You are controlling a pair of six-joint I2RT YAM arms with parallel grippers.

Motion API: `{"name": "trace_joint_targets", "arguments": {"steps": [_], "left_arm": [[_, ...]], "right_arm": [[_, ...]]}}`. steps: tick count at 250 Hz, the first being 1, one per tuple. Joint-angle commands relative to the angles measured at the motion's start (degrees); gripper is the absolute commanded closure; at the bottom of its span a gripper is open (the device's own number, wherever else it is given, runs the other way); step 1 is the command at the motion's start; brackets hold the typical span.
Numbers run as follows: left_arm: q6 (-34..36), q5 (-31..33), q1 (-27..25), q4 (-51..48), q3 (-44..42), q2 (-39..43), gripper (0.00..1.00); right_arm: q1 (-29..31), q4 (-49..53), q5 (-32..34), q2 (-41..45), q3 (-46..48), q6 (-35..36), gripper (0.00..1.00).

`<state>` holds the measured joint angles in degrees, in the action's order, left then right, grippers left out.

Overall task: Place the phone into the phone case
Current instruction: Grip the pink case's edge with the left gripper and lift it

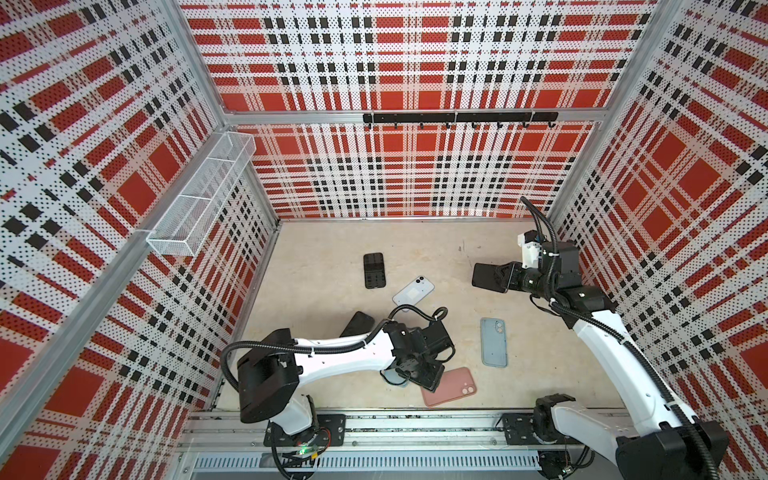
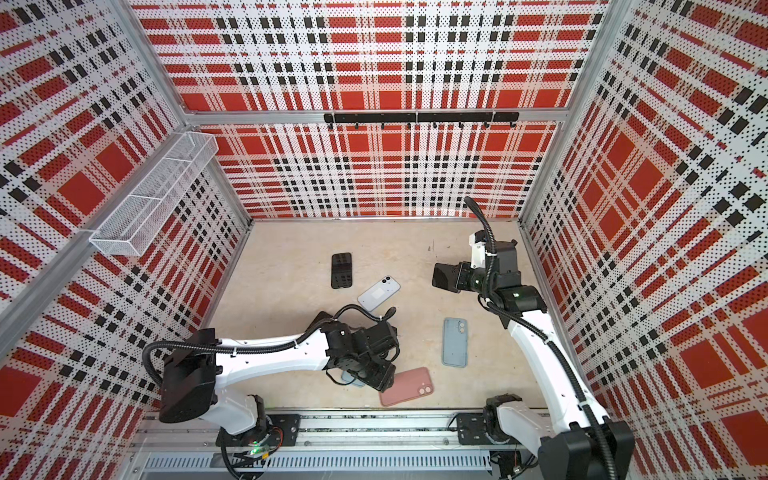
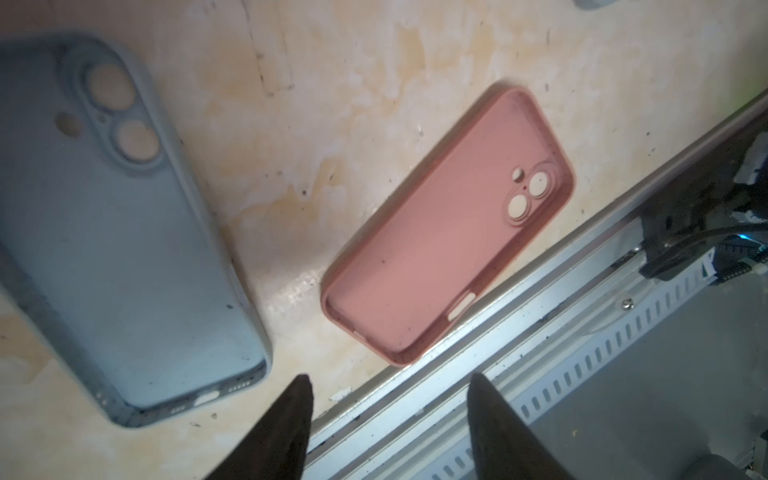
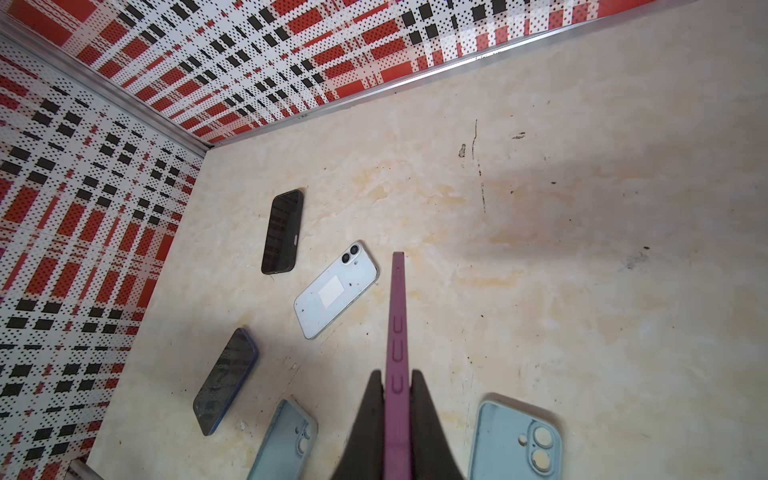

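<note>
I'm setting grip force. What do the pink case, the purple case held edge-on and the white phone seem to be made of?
The pink case looks like soft silicone or rubbery plastic: matte, no glare, rounded lip. The purple case has a similar matte look, with moulded button bumps along its edge. The white phone seems hard: smooth back, brighter rim; glass or plastic, can't tell.

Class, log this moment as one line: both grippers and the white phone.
left gripper: open, empty, near pink case | right gripper: shut on purple case | white phone: lying uncased
</note>
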<state>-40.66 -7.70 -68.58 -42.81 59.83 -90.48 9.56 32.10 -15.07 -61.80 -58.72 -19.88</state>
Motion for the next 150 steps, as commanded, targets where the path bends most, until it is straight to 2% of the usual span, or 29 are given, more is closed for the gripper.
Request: {"name": "trace_joint_targets", "arguments": {"steps": [1, 80, 150], "left_arm": [[-5.7, -0.5, -1.5, 2.2, -1.9, -2.1, 0.4], [-8.8, -1.3, -2.2, 5.0, -2.5, -6.8, 0.49], [-7.8, -1.4, -0.3, 2.8, 1.0, -14.1, 0.75]], "right_arm": [[0.1, -3.0, -1.8, 2.7, 0.6, 0.6, 1.0], [0.2, -2.5, -3.8, 8.0, 2.7, -0.5, 1.0], [0.1, -0.6, -3.6, 10.0, 1.6, 0.3, 1.0]]}}
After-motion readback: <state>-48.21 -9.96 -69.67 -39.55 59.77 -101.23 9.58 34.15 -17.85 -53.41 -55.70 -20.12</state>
